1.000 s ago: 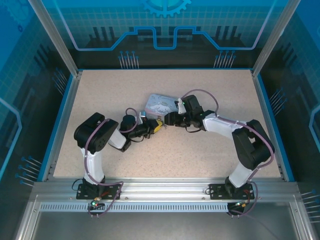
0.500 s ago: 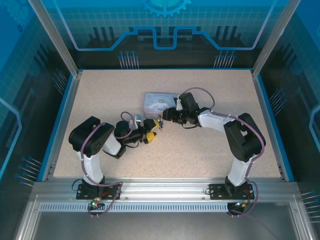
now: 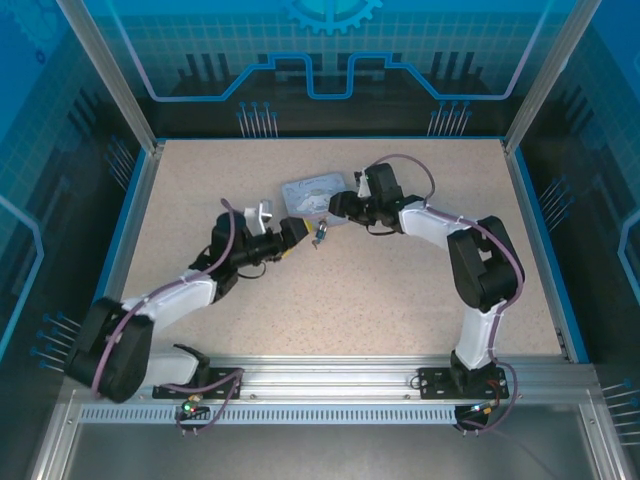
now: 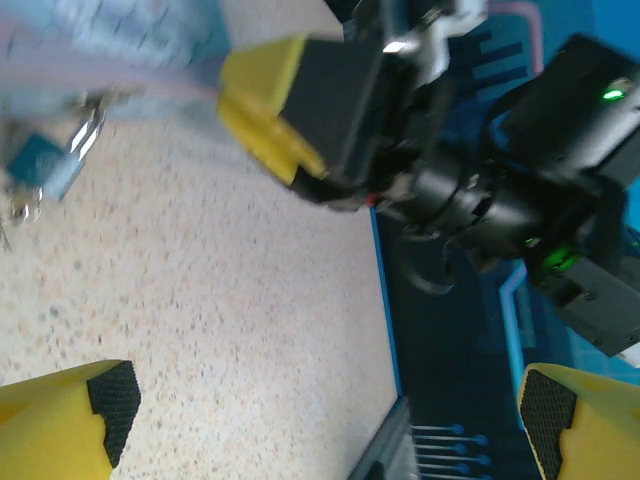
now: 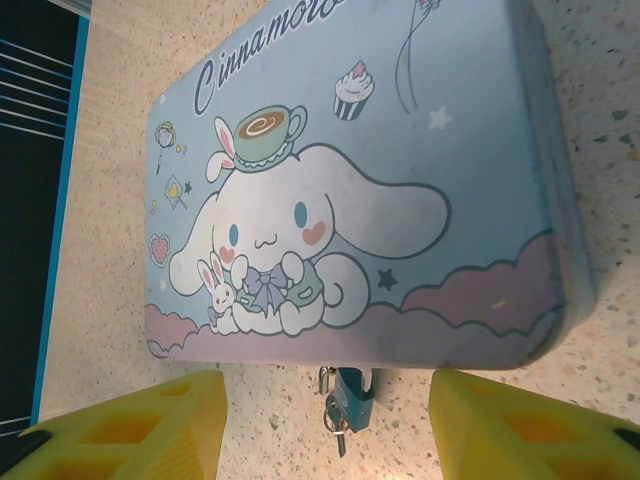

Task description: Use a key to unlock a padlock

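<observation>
- Right now a pale blue Cinnamoroll tin (image 5: 350, 180) lies flat on the speckled tabletop (image 3: 400, 290), lid up, with a white cartoon dog printed across it.
- The padlock (image 5: 352, 385), small with a teal-blue body, lies on the tabletop against the tin's near long edge, its shackle end toward the tin.
- The key (image 5: 335, 428) is a thin bit of metal on a small ring at the padlock's near end. It touches the padlock, but I cannot tell whether it sits in the keyhole.
- The right claw (image 5: 327, 400) is apart. Its yellow fingers (image 5: 150, 425) stand to either side of the padlock and key, touching neither and holding nothing.
- From above, the right claw (image 3: 338, 207) is at the tin's near right corner, and the padlock (image 3: 320, 237) lies just below the tin, between the two claws.
- The left claw (image 3: 292, 238) is just to the left of the padlock, high over the tabletop and pointing toward it.
- In its own wrist view the left claw (image 4: 320, 400) is spread wide. Its black-padded fingertips (image 4: 110, 395) sit at the lower corners, with bare tabletop between them.
- That same view shows the padlock (image 4: 45, 165) blurred at the left edge, outside the span of the fingers.
</observation>
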